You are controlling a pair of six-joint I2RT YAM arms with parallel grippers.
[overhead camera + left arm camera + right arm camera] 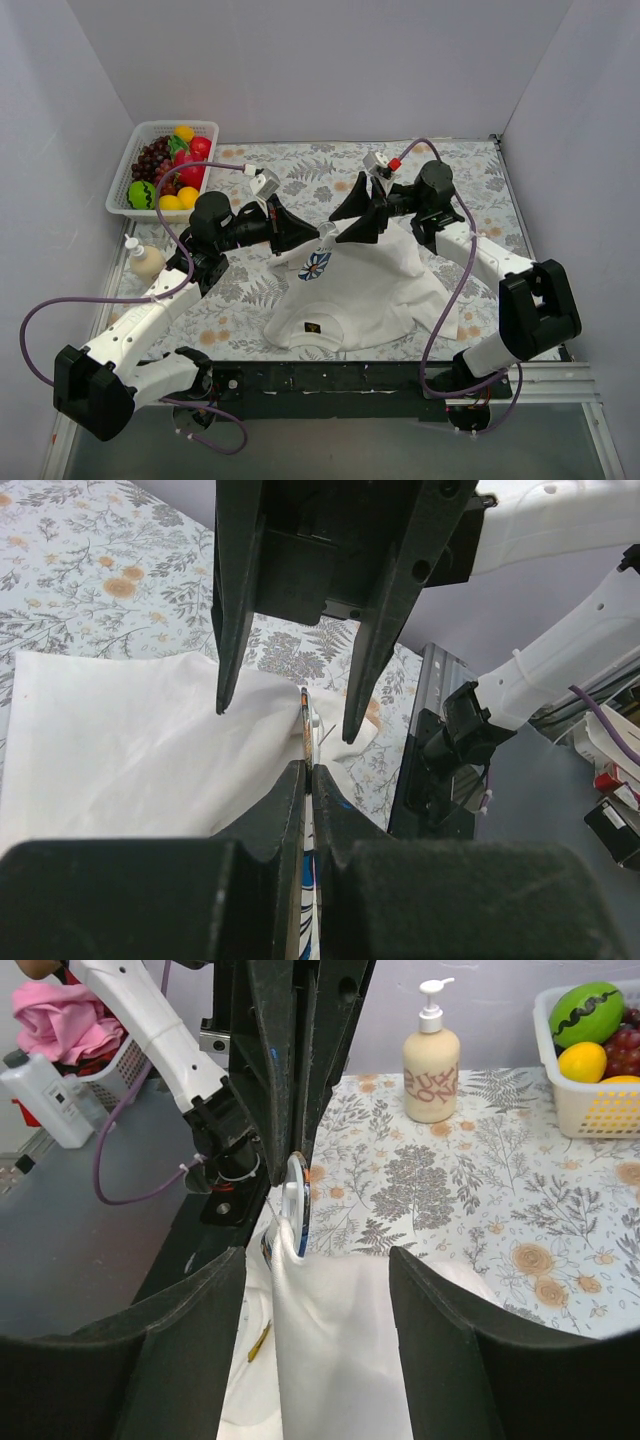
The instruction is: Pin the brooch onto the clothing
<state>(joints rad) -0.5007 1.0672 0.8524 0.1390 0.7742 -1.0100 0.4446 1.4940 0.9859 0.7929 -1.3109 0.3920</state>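
Biggest first: the worktop (480, 190), under a matte floral cloth with grey ferns and orange blooms. Across the middle lies the white T-shirt (370, 295), soft and rumpled, its small dark neck label (313, 327) towards the near edge. The chest is drawn up into a peak right by the square blue-and-white flower print (315, 265). A white lattice basket (125, 185) of fruit sits in the far left corner, and a cream pump bottle (146, 262) stands at the left edge.

My left pincer (309, 767) is clamped tight on the brooch at that raised fold, black fingers pressed flat together. My right pincer (317, 1252) is spread wide, its tapered fingers on either side of the fold, touching nothing I can see.

And the brooch (295, 1195): a tiny round disc seen edge-on at the left fingertips, atop the fold. It has a pale shiny face and a dark blue rim. I can't tell whether the fingers bite the cloth too.
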